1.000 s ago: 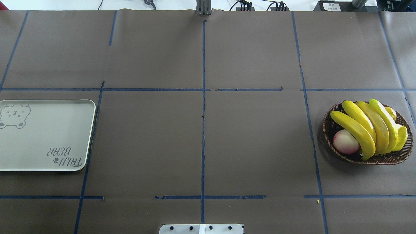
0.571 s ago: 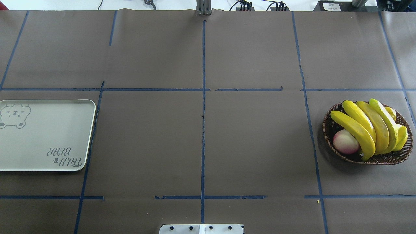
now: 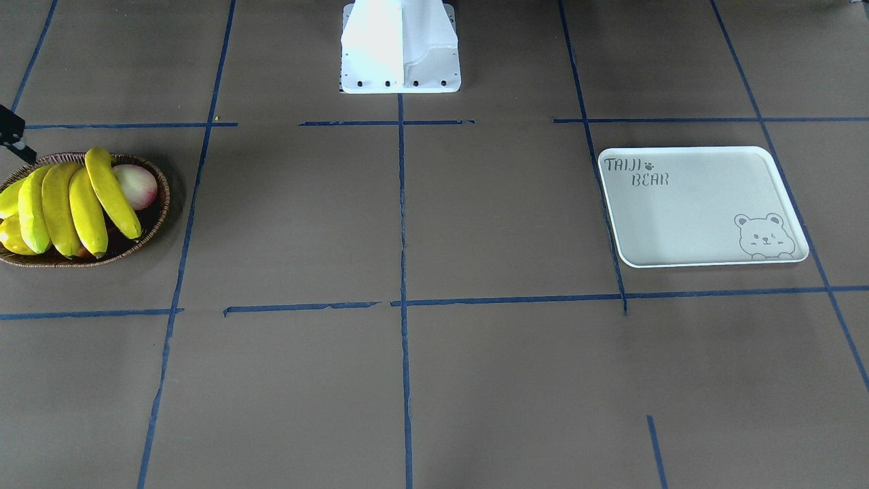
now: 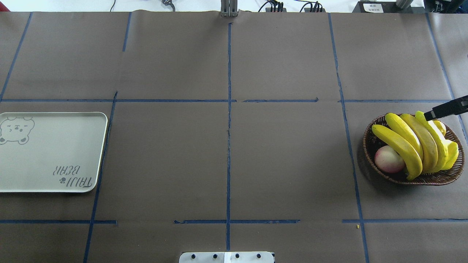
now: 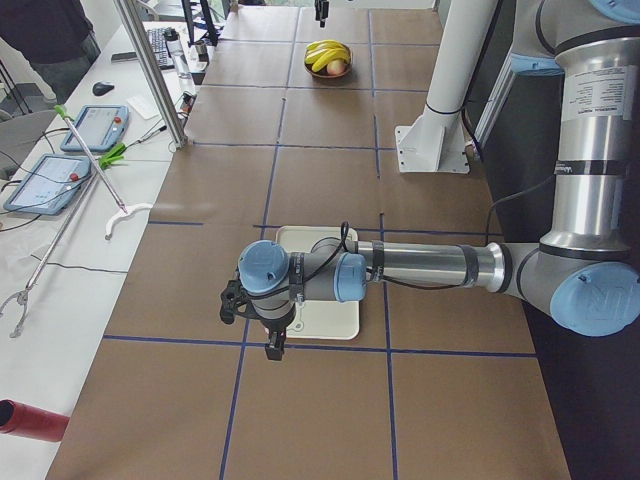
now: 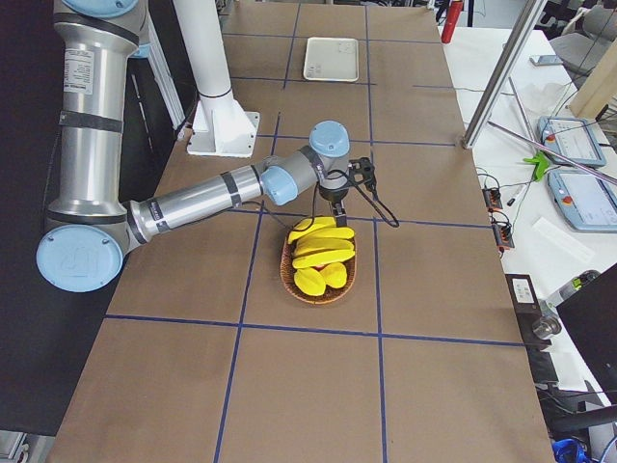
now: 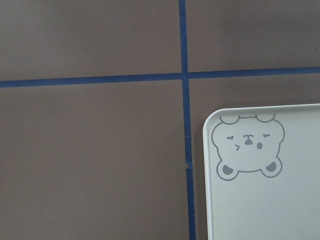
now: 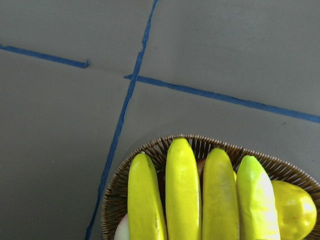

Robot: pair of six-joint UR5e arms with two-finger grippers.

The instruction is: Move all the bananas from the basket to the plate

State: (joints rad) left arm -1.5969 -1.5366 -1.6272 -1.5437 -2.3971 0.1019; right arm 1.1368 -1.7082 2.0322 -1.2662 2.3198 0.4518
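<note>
Four yellow bananas (image 4: 420, 140) lie side by side in the brown wicker basket (image 4: 413, 179) at the right of the table. They also show in the front view (image 3: 75, 200) and in the right wrist view (image 8: 200, 195). The white bear-print plate (image 4: 51, 153) sits at the left edge, with nothing on it. My right gripper (image 4: 431, 114) reaches in from the right edge over the basket's far rim; only one dark finger shows, so I cannot tell its state. My left gripper (image 5: 272, 340) hangs over the plate's outer end (image 7: 270, 200); I cannot tell its state.
A pink-white peach (image 4: 388, 159), a lemon (image 4: 441, 126) and a yellow-green fruit (image 4: 453, 153) share the basket with the bananas. The robot's white base (image 3: 400, 47) stands at the near middle. Blue tape lines cross the brown table cover.
A dark finger of my right gripper has come into the overhead view from the right edge, above the basket's far rim. The bananas, basket and plate have not moved.
</note>
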